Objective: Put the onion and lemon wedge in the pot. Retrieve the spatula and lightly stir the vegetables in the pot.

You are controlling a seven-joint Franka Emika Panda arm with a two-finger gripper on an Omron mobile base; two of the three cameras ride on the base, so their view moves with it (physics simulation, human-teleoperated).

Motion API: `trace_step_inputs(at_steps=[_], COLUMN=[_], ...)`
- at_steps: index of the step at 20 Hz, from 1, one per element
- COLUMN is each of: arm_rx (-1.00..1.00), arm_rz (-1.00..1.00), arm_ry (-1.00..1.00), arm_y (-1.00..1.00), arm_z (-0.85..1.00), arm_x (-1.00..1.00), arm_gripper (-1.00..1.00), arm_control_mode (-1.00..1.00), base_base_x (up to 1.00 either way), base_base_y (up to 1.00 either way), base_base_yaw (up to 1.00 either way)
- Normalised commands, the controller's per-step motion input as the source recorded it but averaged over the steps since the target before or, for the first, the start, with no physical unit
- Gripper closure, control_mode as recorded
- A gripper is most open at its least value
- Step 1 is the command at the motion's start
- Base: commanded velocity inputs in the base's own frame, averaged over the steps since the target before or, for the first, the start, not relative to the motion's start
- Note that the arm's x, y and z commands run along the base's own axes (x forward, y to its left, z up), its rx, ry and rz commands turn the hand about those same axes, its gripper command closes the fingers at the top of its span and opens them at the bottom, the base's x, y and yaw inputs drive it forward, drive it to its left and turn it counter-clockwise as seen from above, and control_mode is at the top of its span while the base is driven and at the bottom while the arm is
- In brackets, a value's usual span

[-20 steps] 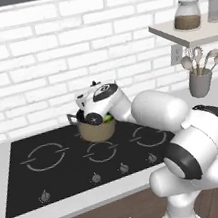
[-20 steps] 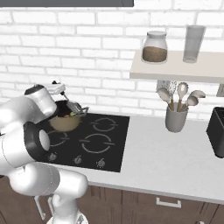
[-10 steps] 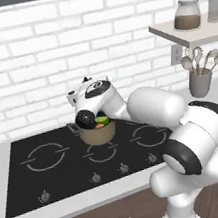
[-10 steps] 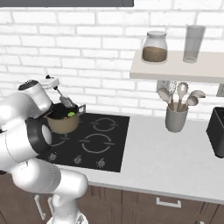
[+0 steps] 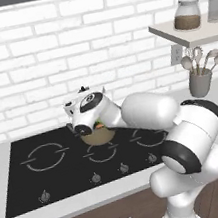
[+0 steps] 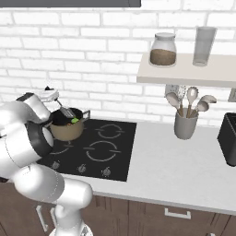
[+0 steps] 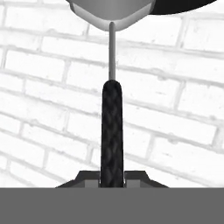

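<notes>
Swung leftward since half a second ago, now hanging at the pot's (image 6: 67, 129) 9 o'clock side. Gripper (image 7: 112, 175) clamped on the spatula's (image 7: 112, 127) black handle, grey head dipped into the pot's mouth at 12 o'clock in the hand view. Green lemon wedge (image 6: 74, 120) and orange-red onion (image 5: 99, 125) inside the pot, on the black cooktop (image 6: 103, 152). Utensil cup (image 6: 185, 125) well apart at 3 o'clock.

The arm's wrist hangs over the pot (image 5: 99, 136) on the black cooktop (image 5: 50, 164), hiding most of it.
</notes>
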Motion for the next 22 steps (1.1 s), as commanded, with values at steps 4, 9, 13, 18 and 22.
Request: trace_step_inputs(at_steps=[4, 9, 13, 18, 22], arm_rx=[0.00, 0.04, 0.12, 0.12, 0.13], arm_rz=[0.02, 0.01, 0.00, 0.00, 0.00], arm_ry=[-0.12, -0.04, 0.05, 0.19, 0.22], arm_y=[0.00, 0.00, 0.04, 0.20, 0.07], arm_z=[-0.96, -0.84, -0.07, 0.21, 0.34], arm_x=[0.00, 0.00, -0.18, -0.13, 0.00], arm_gripper=[1.00, 1.00, 1.00, 1.00, 1.00], arm_control_mode=[-1.00, -1.00, -1.00, -1.00, -1.00], base_base_x=[0.00, 0.00, 0.00, 0.00, 0.00], base_base_y=[0.00, 0.00, 0.00, 0.00, 0.00], base_base_yaw=[0.00, 0.00, 0.00, 0.00, 0.00])
